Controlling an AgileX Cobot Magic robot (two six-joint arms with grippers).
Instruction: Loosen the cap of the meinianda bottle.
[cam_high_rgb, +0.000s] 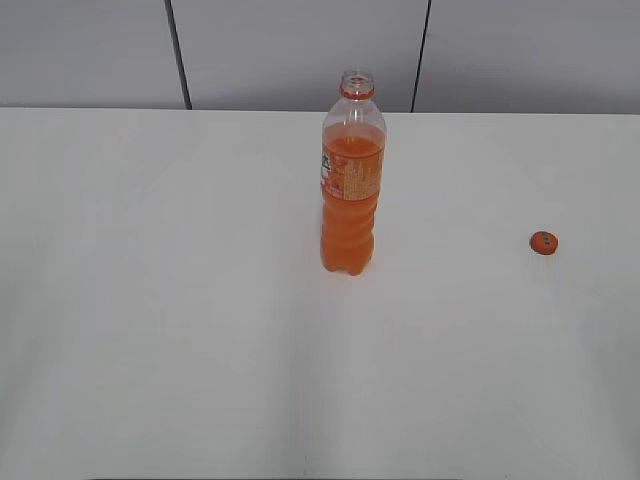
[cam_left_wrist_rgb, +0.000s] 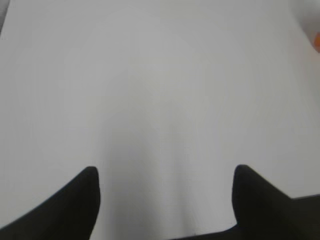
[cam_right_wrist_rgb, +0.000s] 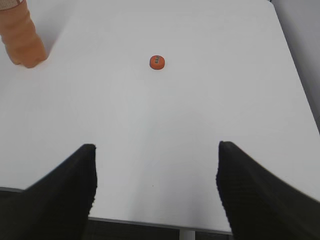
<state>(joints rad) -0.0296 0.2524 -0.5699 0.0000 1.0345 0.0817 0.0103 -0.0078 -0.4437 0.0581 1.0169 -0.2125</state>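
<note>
The meinianda bottle (cam_high_rgb: 351, 185) stands upright near the middle of the white table, its mouth open with no cap on it; the orange neck ring shows. Its ribbed base shows at the top left of the right wrist view (cam_right_wrist_rgb: 21, 37). The orange cap (cam_high_rgb: 543, 242) lies on the table well to the bottle's right, and it shows in the right wrist view (cam_right_wrist_rgb: 157, 62). My left gripper (cam_left_wrist_rgb: 165, 172) is open and empty over bare table. My right gripper (cam_right_wrist_rgb: 156, 150) is open and empty near the table's front edge. Neither gripper shows in the exterior view.
The white table (cam_high_rgb: 150, 300) ends at a grey panelled wall (cam_high_rgb: 290, 50) at the back. Its front edge (cam_right_wrist_rgb: 150, 224) and right edge (cam_right_wrist_rgb: 295, 75) show in the right wrist view. A sliver of orange (cam_left_wrist_rgb: 317, 41) shows at the right edge of the left wrist view.
</note>
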